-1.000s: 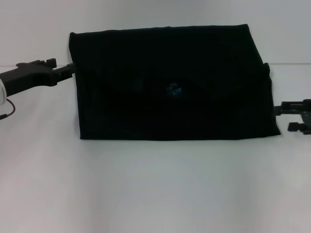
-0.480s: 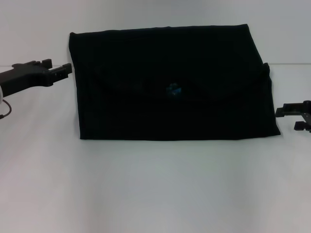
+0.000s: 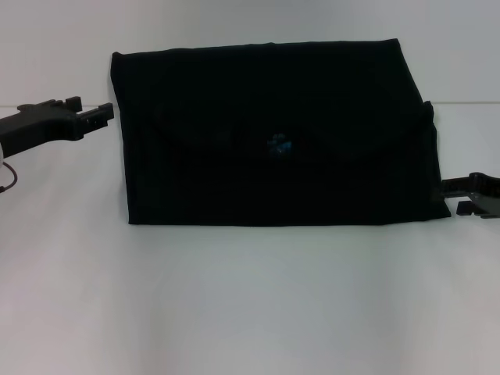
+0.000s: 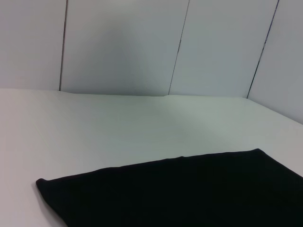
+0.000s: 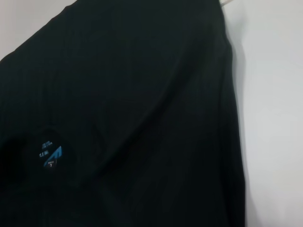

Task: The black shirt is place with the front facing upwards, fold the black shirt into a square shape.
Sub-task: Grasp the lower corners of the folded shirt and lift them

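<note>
You see the black shirt point(image 3: 273, 133) lying folded flat on the white counter point(image 3: 250, 297) (blue label point(image 3: 280, 144) showing). Your left gripper point(image 3: 104, 114) hovers just beside its left edge with fingers widely parted, holding nothing. The right gripper point(image 3: 462, 195) sits at the near right corner, fingers spread and empty.

- The head view looks forward and down from above at the whole black shirt point(image 3: 277, 133) on the white table point(image 3: 250, 297), from some way off
- The left wrist view sits raised above the table, looking across the shirt's edge point(image 4: 189, 194) toward the panelled wall point(image 4: 123, 47)
- The right wrist view looks from close onto the shirt, its blue neck label point(image 5: 49, 153) in sight
- All three views share the shirt; the label point(image 3: 279, 145) also shows in the head view
</note>
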Action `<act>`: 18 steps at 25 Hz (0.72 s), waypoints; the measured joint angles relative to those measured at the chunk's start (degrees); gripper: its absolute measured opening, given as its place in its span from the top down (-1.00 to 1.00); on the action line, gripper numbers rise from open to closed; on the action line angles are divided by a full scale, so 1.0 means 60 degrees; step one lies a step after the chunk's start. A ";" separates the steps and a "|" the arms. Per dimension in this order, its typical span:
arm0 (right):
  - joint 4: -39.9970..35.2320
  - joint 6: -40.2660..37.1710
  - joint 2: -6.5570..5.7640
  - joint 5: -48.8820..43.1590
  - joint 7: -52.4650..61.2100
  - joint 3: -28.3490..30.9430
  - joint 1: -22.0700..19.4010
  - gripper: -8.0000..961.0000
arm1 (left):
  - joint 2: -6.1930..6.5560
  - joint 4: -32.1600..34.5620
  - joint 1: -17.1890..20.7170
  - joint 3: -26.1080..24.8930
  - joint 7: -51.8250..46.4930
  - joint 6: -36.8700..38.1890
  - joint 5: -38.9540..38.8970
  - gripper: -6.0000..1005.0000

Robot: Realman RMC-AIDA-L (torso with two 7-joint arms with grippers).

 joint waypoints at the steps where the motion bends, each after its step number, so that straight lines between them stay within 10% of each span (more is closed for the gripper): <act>1: 0.0001 0.0003 0.0016 0.0000 0.0000 -0.0002 0.0000 -0.59 | 0.0000 0.0001 0.0000 0.0001 -0.0004 0.0000 0.0000 -0.29; 18: 0.0055 0.0186 0.0125 -0.0023 0.0004 -0.0002 -0.0081 -0.08 | 0.0029 0.0017 0.0025 -0.0026 -0.0047 0.0002 -0.0015 -0.30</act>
